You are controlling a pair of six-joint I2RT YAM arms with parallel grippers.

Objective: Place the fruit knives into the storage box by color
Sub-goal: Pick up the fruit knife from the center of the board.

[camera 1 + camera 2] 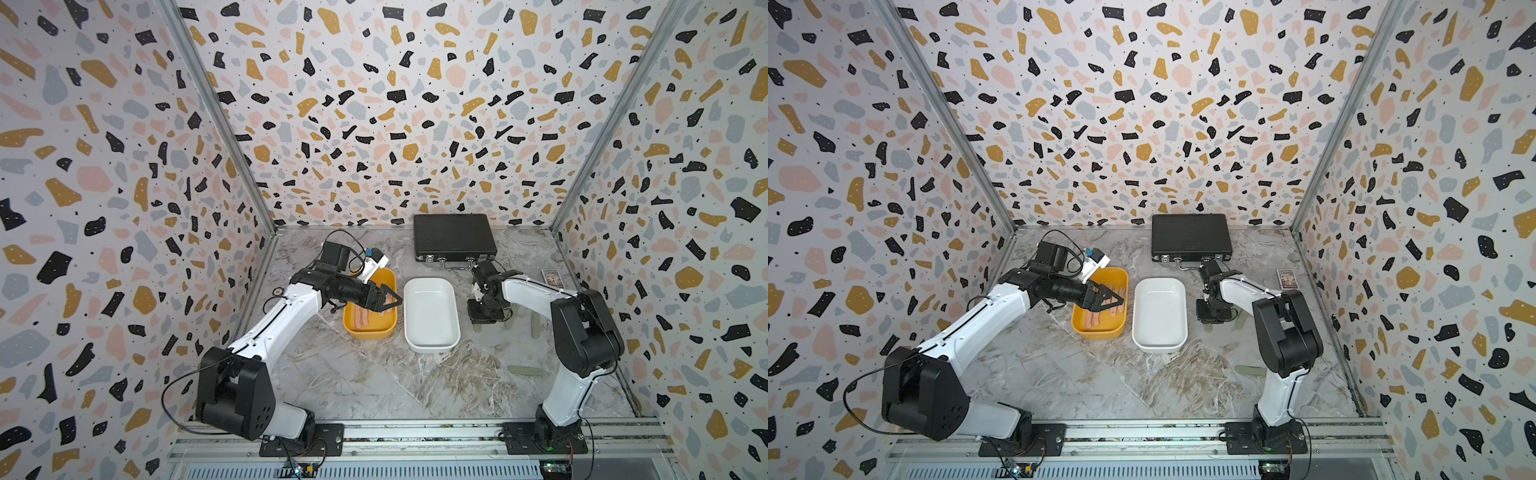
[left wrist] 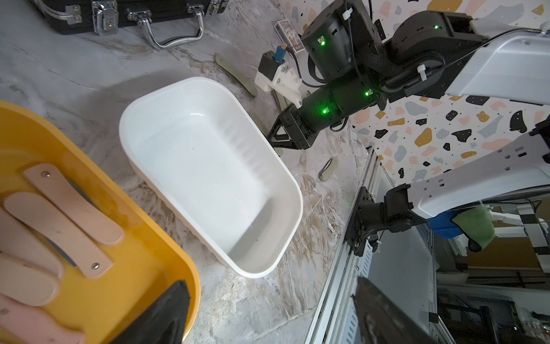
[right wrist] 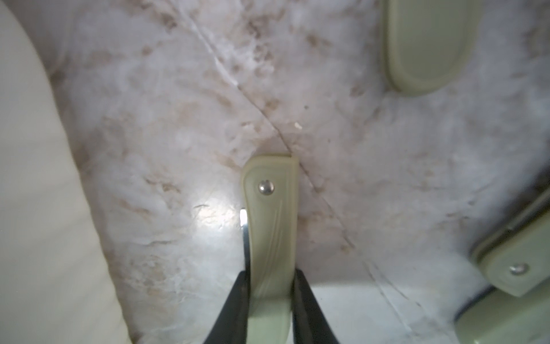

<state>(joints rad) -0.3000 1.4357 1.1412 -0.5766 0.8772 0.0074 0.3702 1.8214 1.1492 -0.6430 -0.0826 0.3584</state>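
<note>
Sage-green plastic, hard and smooth, is what the right fingers (image 3: 308,309) are clamped on. They have one sage-green knife (image 3: 272,214) pinched across its narrow width, riveted end sticking out ahead, low over the marble surface (image 3: 148,134) at three o'clock of the white tub (image 1: 432,347). Whether it is clear of the surface I cannot tell. It looks light and stiff but slick, and a sliver of steel shows along one edge, so I judge a hold near the middle would keep it from twisting. More green knives (image 1: 525,371) lie loose around three to four o'clock. The white tub is empty. At nine o'clock of it, the yellow tub (image 1: 370,330) holds the pink knives (image 2: 74,205), and the left fingers (image 2: 166,315) hang over them spread wide, holding nothing.
</note>
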